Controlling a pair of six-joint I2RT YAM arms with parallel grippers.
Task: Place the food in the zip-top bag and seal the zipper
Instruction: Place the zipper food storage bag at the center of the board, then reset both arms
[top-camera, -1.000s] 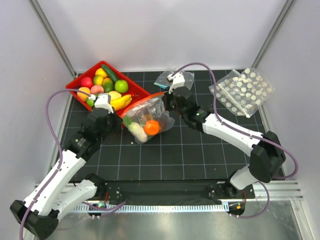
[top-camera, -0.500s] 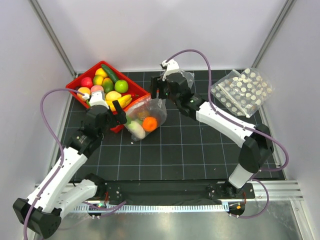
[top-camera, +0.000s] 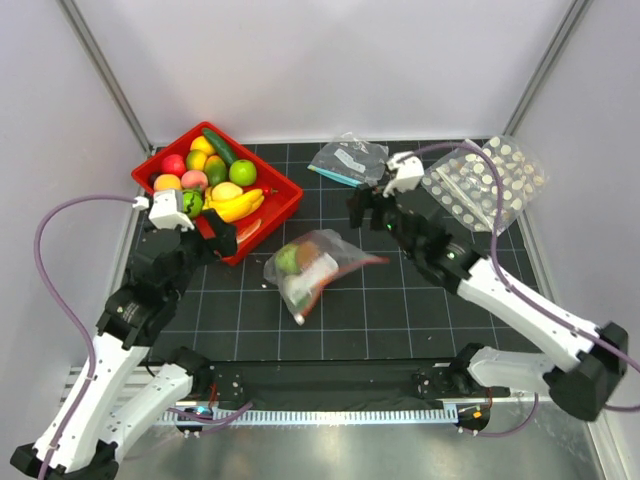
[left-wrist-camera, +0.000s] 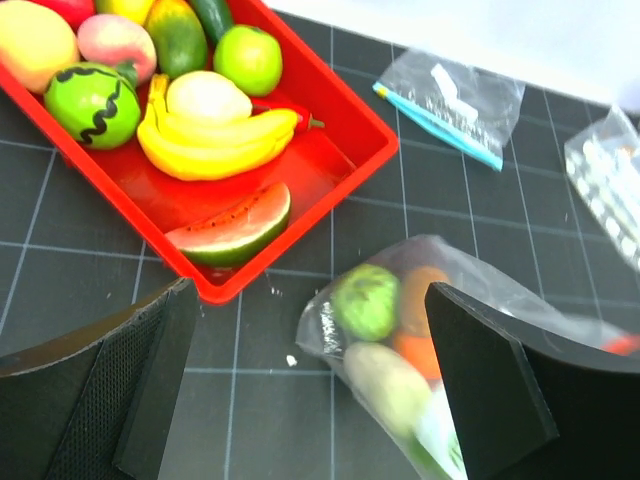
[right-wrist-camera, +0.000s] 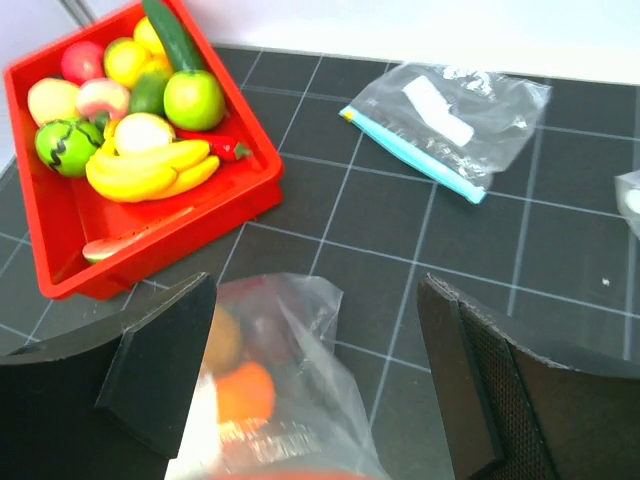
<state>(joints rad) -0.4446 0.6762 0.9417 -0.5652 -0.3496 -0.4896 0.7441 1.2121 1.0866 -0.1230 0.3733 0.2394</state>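
The zip-top bag (top-camera: 318, 270) lies on its side on the black mat, with neither gripper touching it. Its orange-red zipper (top-camera: 345, 272) runs along the right-hand mouth. Inside it, the left wrist view shows food: a green lime (left-wrist-camera: 365, 300), an orange (left-wrist-camera: 420, 352) and a white radish-like piece (left-wrist-camera: 385, 385). My left gripper (top-camera: 212, 235) hangs open to the bag's left, near the tray's corner, with nothing between its fingers. My right gripper (top-camera: 368, 212) is open above and right of the bag, also holding nothing. More food fills the red tray (top-camera: 278, 193).
A clear bag with a teal strip (top-camera: 347, 160) lies at the back centre. The white-dotted bag (top-camera: 485, 182) sits at the back right. The tray holds bananas (left-wrist-camera: 215, 140), a watermelon slice (left-wrist-camera: 232, 228) and several other fruits.
Both grippers have opened and let go of the bag, which has dropped and tipped onto its side on the mat. The left arm has drawn back left, the right arm back right.
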